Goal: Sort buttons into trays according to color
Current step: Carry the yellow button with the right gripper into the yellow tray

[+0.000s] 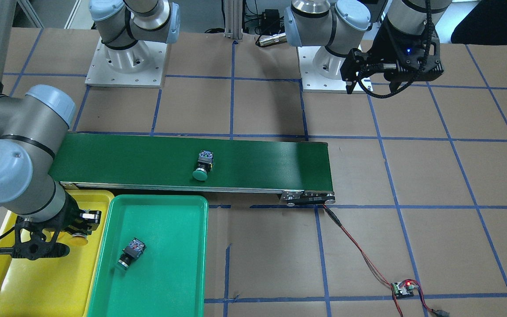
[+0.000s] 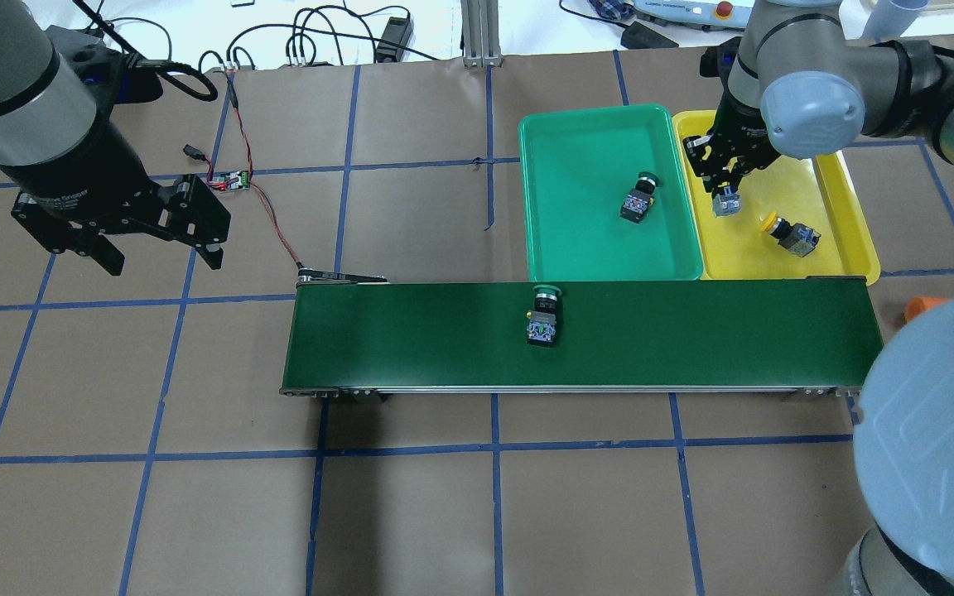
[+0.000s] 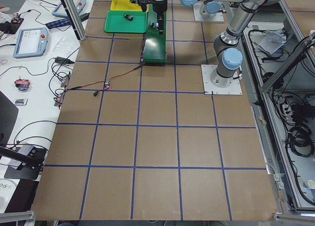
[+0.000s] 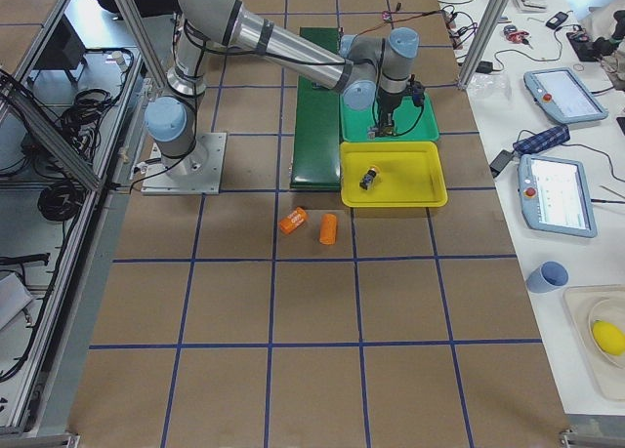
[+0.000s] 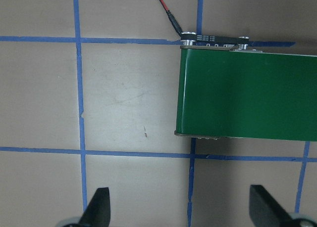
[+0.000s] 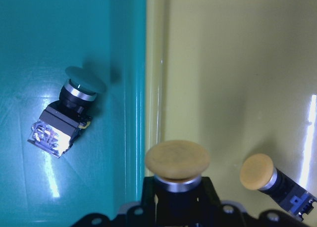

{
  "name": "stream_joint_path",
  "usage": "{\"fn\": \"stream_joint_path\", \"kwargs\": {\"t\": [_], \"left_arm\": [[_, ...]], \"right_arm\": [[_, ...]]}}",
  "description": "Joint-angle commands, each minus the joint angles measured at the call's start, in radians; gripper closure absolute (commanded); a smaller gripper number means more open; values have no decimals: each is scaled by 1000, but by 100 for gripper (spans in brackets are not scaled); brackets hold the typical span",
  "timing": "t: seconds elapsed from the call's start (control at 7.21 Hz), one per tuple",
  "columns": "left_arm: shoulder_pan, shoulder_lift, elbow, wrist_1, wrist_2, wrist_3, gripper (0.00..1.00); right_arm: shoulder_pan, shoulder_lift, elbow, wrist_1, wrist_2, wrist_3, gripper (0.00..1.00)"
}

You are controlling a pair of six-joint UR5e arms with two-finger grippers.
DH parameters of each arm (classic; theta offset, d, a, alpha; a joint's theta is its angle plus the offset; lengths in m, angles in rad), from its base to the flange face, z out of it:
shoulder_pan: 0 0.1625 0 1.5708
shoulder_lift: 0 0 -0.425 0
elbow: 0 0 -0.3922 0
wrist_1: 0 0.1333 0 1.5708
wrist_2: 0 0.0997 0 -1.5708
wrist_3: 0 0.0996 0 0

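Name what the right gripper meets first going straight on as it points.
Likely the yellow tray, near its wall beside the green tray, the held yellow button touching first; depth is unclear.

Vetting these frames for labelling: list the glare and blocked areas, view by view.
Right wrist view: white glare streaks on the green tray, bleaching the body of the green button; another on the yellow tray at the right edge. Overhead view: the right arm's elbow looms large, hiding the lower right corner. Left wrist view: even light, sharp.
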Motion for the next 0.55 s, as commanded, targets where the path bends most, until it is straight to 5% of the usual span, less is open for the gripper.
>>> {"fn": "stream_joint_path", "kwargs": {"t": [0.0,0.42], "left_arm": [[0,0,-4,-1,2,0,0],[0,3,-6,-1,0,0,0]], "right_arm": [[-22,10,-6,9,2,-13,3],[-25,-33,32,89,2,-11,0]]}}
